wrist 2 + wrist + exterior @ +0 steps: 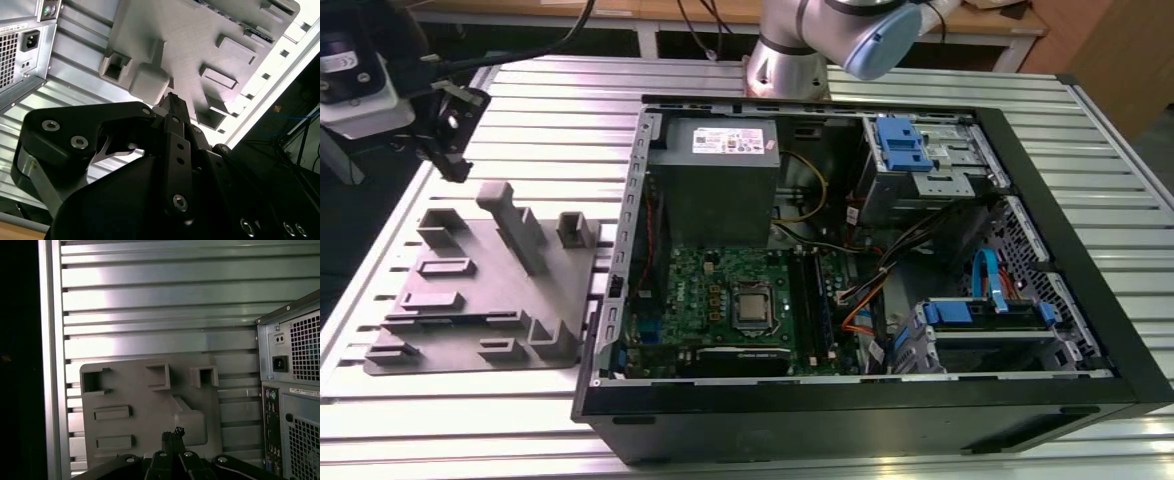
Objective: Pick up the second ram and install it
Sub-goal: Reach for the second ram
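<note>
- Far over on the exterior view's left, the gripper (pixel 455 168) hangs above the slatted tabletop (pixel 520 90), just off the far corner of the grey tray (pixel 467 300).
- In both wrist views the gripper's tips (pixel 172 433) (pixel 172 98) sit pressed together with nothing between them. It carries no load.
- Below it, a long thin dark stick stands in the tray's near-left holders. It looks like the second ram, but I can't say for sure.
- Moving right, the open computer case (pixel 854 415) lies on its side, with the grey power supply (pixel 714 190) at the far end and the green motherboard (pixel 707 295) nearer the camera.
- Just right of the processor socket (pixel 754 300), long dark strips stand in the memory slots (pixel 809 300). Another stick may be among them, but I can't tell how many sticks are seated.
- Further right, loose cables (pixel 867 290) trail close beside those slots, ahead of the blue-latched drive cages (pixel 907 145).
- Risks, as I judge them:
  - The gripper is low and close to the tray's tall blocks, so a sideways sweep could clip one and shove the tray.
  - Any trip into the case has to clear its raised wall, and a shallow path would strike the rim.
  - The cables could catch on a stick or on the gripper beside the slots.
  - A stick that is tilted or only half seated could jam under pressure and flex the board.
</note>
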You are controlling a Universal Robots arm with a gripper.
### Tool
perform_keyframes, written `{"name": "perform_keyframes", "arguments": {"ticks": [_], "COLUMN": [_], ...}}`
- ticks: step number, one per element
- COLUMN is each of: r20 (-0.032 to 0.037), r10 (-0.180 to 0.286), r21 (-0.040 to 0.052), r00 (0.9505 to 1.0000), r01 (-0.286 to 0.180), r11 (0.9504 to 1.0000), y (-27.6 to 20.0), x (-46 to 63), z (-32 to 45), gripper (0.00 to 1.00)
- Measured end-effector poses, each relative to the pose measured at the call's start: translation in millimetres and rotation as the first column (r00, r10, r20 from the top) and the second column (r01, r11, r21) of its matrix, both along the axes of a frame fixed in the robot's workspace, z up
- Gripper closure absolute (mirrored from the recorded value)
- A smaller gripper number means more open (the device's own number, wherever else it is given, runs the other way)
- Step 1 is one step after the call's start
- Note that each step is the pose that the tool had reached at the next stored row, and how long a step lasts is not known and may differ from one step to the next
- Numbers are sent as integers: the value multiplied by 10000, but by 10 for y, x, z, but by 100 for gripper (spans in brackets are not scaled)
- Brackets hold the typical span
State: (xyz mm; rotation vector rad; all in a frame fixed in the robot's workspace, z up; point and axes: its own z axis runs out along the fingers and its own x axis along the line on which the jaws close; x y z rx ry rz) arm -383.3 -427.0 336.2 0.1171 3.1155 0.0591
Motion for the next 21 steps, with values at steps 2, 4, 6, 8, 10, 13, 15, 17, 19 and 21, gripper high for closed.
{"name": "perform_keyframes", "arguments": {"ticks": [2,4,6,8,10,13,15,17,19,21], "r20": [-2,0,-1,-2,-2,-7,-14,-23,-24,-25], "r10": [0,0,0,1,1,0,0,1,-1,0], "r21": [-1,0,0,-1,0,-1,-1,0,-1,-1], "r00": [10000,10000,10000,10000,10000,10000,10000,10000,10000,10000], "r01": [0,0,0,-1,-1,0,0,-1,1,0], "r11": [10000,10000,10000,10000,10000,10000,10000,10000,10000,10000], "y": [-17,-37,-61,-90,-127,-186,-235,-269,-269,-269], "x": [-53,-103,-149,-189,-215,-240,-249,-250,-250,-250], "z": [-17,-36,-54,-71,-89,-117,-137,-148,-148,-149], "gripper": [93,93,93,93,93,93,93,93,93,93]}}
